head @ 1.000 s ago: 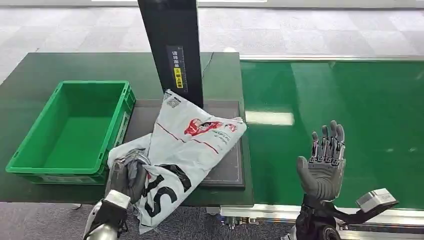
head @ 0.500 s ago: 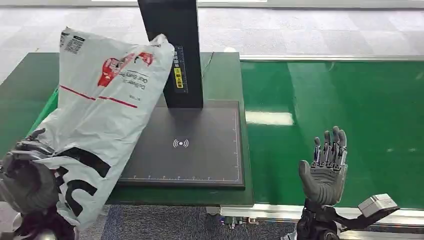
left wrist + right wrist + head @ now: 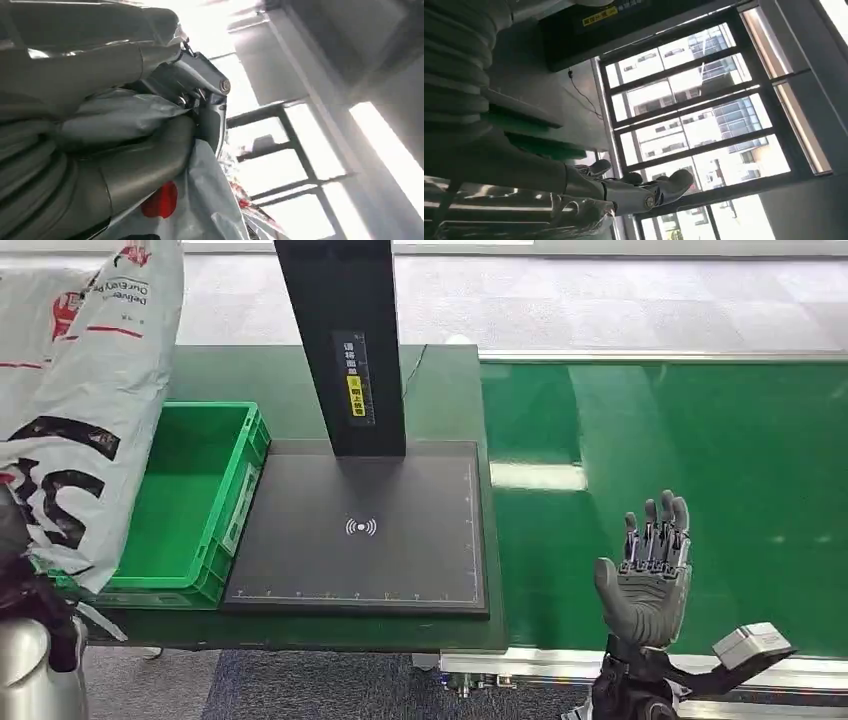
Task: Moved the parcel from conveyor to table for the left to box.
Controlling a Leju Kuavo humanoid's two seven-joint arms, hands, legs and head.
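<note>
Green table [image 3: 440, 390], parcel [image 3: 80, 410] gripped by left robot hand [image 3: 115, 130]

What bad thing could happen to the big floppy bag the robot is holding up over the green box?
1. The parcel is gripped by the left robot hand at one bunched end only, so the slippery plastic might slide out.
2. It hangs over the near-left corner of the green bin, partly outside the rim, so it could drop onto the table or the floor.
3. It is long and floppy, so it may drape over the bin wall.
</note>
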